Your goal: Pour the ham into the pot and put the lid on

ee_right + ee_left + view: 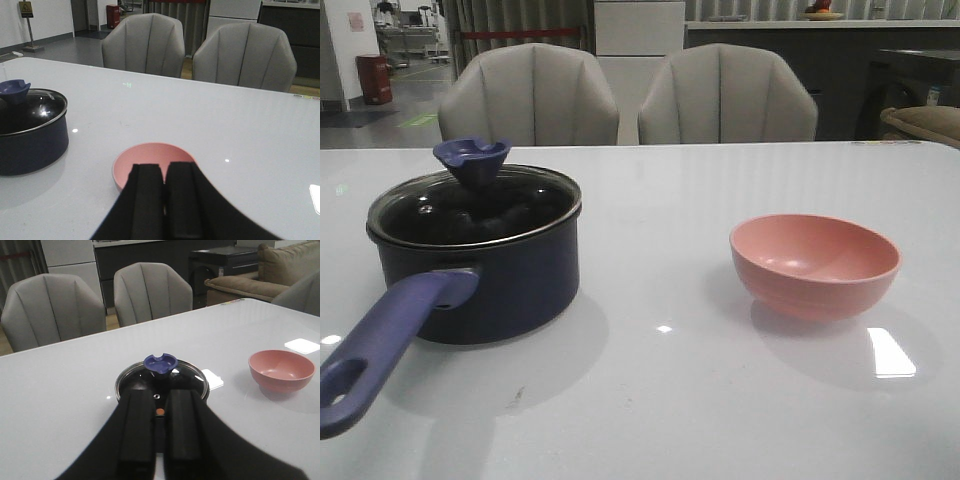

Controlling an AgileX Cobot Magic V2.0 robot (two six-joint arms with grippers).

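The left tool (159, 440) and right tool (164, 200) are both closed on nothing, clear of the objects. We find the lid (470, 205) seated on the pot (480, 270) — ham (160, 411) glimpsed inside — pink bowl (815, 262) apart on the tabletop (670, 400); task apparently complete.

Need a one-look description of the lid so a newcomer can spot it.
On the white table, look left to the dark pot with the long purple handle. The lid sits on top: clear glass, silver rim, blue flared knob, unlike the open pink bowl to the right.
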